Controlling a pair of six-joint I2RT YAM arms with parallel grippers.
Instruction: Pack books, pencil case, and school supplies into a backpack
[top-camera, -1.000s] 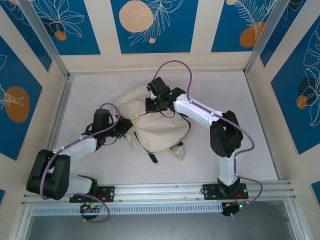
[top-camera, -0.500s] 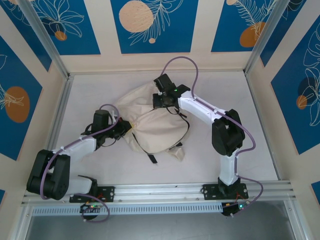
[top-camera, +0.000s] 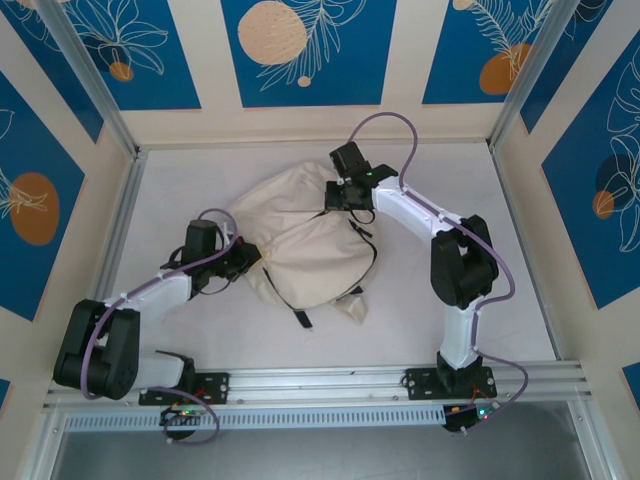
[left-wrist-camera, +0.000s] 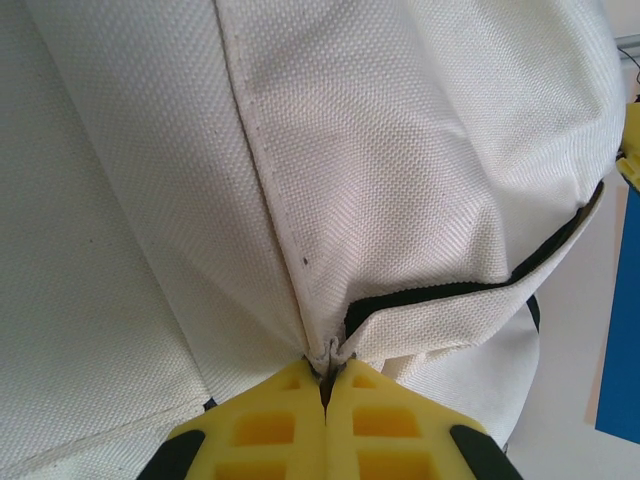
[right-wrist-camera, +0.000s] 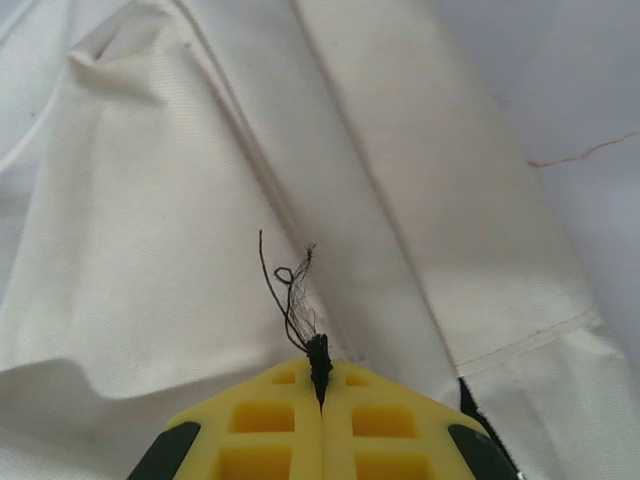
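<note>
The cream-white backpack lies slumped in the middle of the table, dark straps trailing at its near side. My left gripper is at its left edge, yellow jaws shut on a pinch of the bag's fabric where a seam meets the dark zipper line. My right gripper is at the bag's far right corner, shut on a frayed black zipper pull cord over the cream cloth. The books are out of view.
A dark strap end sticks out toward the near edge. Bare white tabletop surrounds the bag. Patterned walls enclose the table, with metal rails at the left side and along the front.
My right gripper has moved right and slightly farther along the bag's far edge, drawing the cord with it. The left gripper has stayed put on the fabric.
</note>
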